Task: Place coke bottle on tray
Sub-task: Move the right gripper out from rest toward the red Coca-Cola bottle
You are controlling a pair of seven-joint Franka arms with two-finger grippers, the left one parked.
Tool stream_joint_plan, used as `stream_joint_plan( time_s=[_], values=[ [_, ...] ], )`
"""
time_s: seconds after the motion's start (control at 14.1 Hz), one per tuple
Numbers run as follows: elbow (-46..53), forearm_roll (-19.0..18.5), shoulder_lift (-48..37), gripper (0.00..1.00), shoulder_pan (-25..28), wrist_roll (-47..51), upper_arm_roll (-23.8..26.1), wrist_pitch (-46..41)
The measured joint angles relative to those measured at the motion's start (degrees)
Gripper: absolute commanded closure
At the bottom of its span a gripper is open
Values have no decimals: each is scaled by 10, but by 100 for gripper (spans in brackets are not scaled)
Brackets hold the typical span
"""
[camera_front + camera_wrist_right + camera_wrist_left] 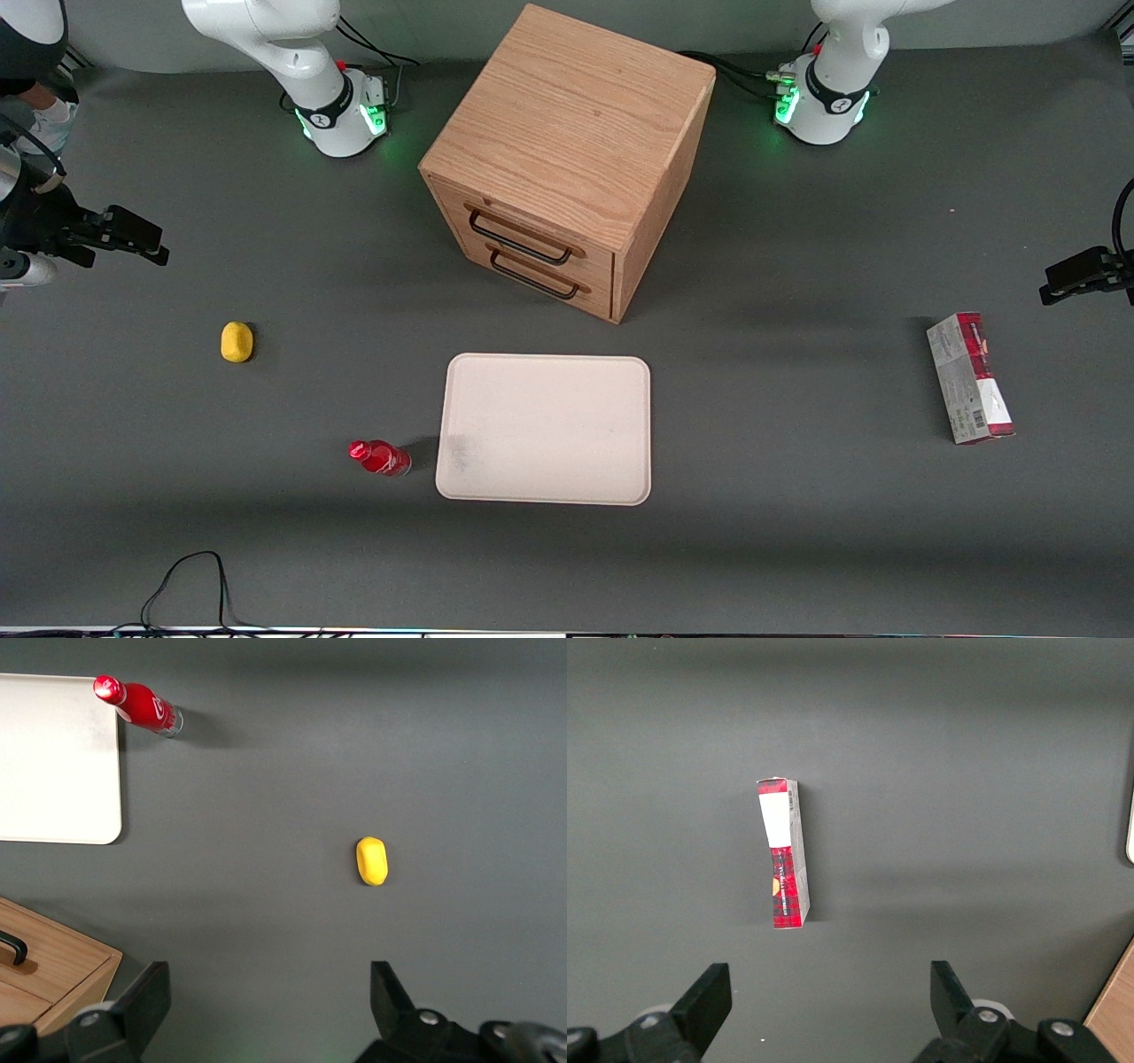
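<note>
The coke bottle [381, 457], small with a red cap and red label, stands on the dark table just beside the tray's corner nearest the front camera, on the working arm's side. It also shows in the right wrist view [137, 704]. The tray [567, 416] is large, cream and flat with a greyish smudge, and lies in front of the drawer cabinet; its corner shows in the right wrist view [53, 771]. My right gripper [270, 992] is open and empty. It hangs above the table toward the working arm's end [142, 244], well away from the bottle.
A wooden drawer cabinet [567, 159] with two black handles stands farther from the front camera than the tray. A small yellow lump [236, 342] lies between my gripper and the bottle. A red-and-grey carton [970, 378] lies toward the parked arm's end.
</note>
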Motion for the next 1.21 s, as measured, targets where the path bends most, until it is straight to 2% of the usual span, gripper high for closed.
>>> stream_joint_plan(
  time_s=[1.21],
  values=[
    [7, 0, 13, 0, 4, 0, 2, 3]
  ],
)
